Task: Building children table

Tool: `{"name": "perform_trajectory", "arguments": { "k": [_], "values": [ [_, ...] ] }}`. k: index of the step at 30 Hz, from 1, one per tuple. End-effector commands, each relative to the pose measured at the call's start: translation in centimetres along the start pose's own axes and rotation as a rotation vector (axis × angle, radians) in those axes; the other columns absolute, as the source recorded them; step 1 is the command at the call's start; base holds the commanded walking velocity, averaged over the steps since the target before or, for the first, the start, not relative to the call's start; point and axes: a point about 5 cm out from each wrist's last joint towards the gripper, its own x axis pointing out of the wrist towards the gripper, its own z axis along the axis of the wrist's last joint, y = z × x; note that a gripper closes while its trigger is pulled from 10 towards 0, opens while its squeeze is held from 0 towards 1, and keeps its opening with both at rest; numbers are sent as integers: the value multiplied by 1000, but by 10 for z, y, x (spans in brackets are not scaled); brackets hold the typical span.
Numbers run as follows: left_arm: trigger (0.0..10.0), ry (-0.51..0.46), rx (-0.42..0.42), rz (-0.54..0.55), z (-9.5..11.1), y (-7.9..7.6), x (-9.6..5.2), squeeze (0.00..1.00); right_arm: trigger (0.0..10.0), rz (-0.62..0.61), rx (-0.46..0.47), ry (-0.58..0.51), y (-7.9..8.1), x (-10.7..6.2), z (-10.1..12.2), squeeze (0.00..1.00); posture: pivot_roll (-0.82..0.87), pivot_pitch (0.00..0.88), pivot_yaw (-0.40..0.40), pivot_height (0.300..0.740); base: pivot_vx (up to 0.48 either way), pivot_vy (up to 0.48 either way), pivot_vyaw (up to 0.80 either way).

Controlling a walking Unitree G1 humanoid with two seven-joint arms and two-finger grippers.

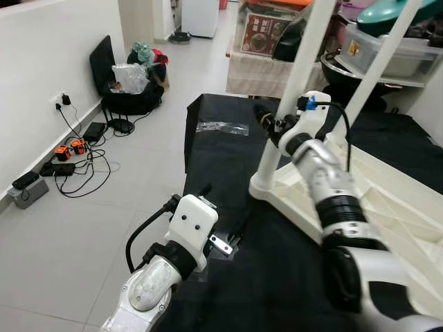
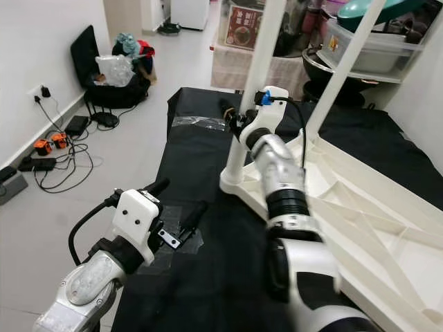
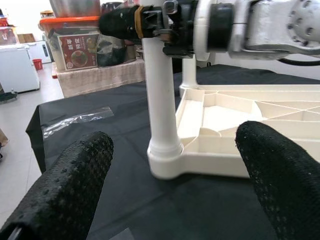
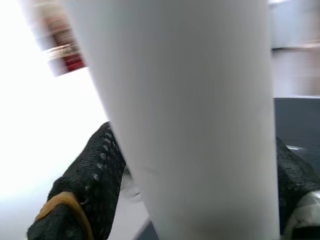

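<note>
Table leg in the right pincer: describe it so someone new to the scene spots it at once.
Start at the black cloth on the worktable, where a white tabletop lies upside down. At the tabletop's corner nearest the left pincer a white table leg stands up from a round socket. Unlike the second leg further back, it has the right pincer shut around it.

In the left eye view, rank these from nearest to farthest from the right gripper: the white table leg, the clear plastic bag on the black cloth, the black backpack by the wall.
1. White table leg: clamped in the right gripper.
2. Clear plastic bag: flat on the black cloth, to the gripper's left.
3. Black backpack: on the floor by the left wall, farthest.
</note>
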Motion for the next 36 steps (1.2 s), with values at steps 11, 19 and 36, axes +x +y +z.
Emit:
{"name": "perform_trajectory", "arguments": {
  "k": [11, 19, 36],
  "values": [
    [10000, 1, 1, -8, -2, -3, 0, 0, 7882, 488, 69, 147, 36, -3, -42, 0, 99, 0, -109, 740, 0, 0, 0],
    [10000, 5, 4, 0, -2, -1, -1, 0, 0, 252, 13, 115, 27, 8, -46, 0, 102, 0, -115, 740, 0, 0, 0],
    [10000, 5, 5, -1, -1, -1, 0, 0, 0, -1095, -133, -72, -26, -34, -33, 0, 96, 0, -111, 740, 0, 0, 0]
  ]
}}
